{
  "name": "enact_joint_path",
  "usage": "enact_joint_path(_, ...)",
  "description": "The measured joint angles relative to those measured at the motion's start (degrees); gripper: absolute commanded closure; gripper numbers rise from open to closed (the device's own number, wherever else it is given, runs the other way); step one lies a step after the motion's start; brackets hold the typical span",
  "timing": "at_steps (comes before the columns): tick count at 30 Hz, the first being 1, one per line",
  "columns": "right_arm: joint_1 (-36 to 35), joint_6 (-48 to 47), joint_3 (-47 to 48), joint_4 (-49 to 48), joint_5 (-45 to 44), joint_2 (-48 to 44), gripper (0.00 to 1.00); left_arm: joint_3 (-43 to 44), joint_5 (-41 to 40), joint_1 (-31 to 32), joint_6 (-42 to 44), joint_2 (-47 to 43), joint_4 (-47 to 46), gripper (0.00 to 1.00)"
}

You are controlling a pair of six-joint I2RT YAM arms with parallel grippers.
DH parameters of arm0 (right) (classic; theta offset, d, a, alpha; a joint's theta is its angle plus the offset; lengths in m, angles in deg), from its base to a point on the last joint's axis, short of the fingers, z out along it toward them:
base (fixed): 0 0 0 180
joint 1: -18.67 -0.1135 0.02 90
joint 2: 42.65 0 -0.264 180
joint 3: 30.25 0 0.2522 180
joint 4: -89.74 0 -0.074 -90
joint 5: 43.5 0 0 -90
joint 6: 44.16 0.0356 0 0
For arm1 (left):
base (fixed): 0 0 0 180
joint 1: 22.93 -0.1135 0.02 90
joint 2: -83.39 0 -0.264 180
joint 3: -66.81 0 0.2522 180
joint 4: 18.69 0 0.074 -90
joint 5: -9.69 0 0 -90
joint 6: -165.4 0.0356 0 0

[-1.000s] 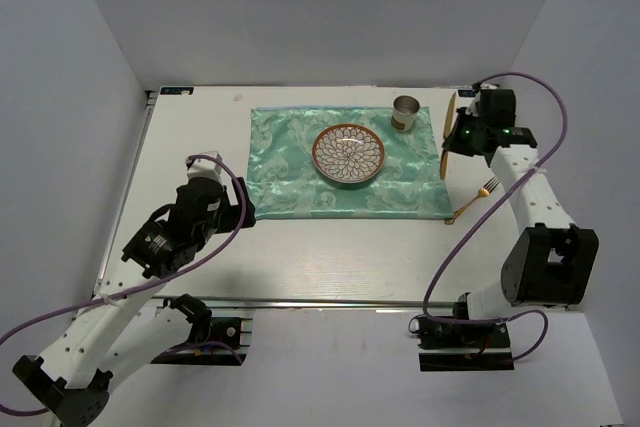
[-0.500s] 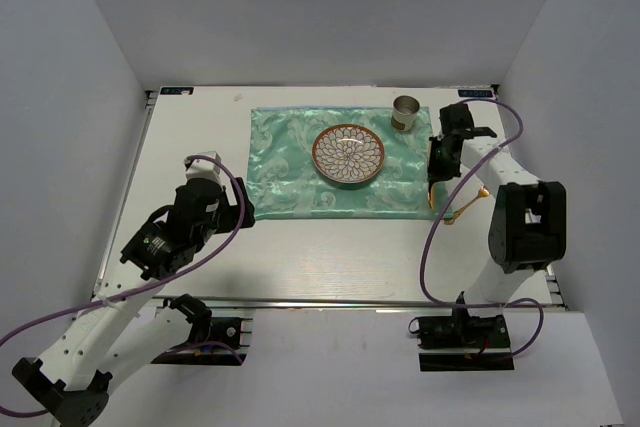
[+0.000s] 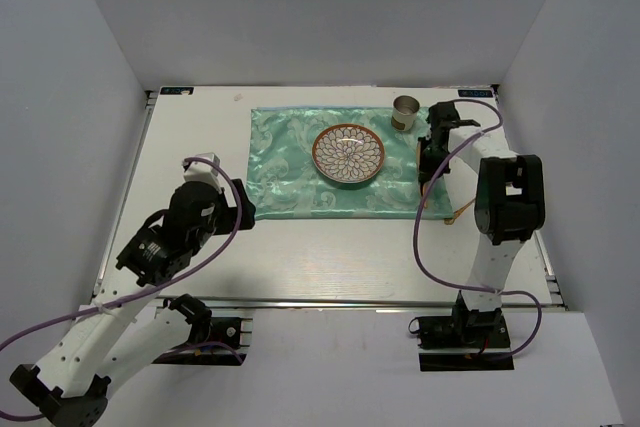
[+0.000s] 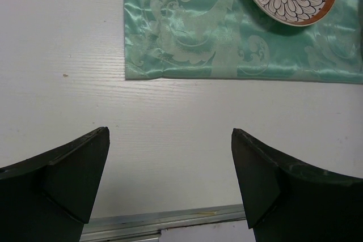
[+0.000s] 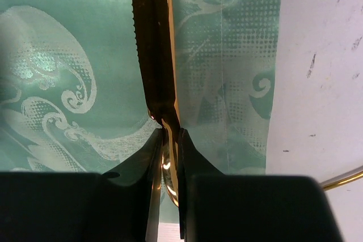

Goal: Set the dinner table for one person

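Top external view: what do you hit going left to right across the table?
left gripper → plate → cup → right gripper, shut on the knife. The green mat spans most of this, so it is left out.

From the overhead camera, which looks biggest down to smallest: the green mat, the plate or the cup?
1. Mat
2. Plate
3. Cup
All three sit at a similar distance from the camera, so the order is clear.

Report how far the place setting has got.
Done: plate and cup sit on the green mat. In hand: the right end effector is shut on a gold knife over the mat's right side. Left: releasing it there, then placing the other gold utensil lying on the table beside the mat. Left end effector: open, empty.
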Motion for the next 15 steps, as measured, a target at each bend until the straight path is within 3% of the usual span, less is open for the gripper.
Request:
enact_joint_path(13,0.00,-2.19,6.32,2.10,-0.44,5.60,1.00,-0.07,1.03,0.00,0.42,0.37,-0.76,0.02)
enact_joint_path(15,0.00,-2.43,7.48,2.47,-0.48,6.34,0.62,-0.07,1.05,0.00,0.42,0.37,-0.76,0.02)
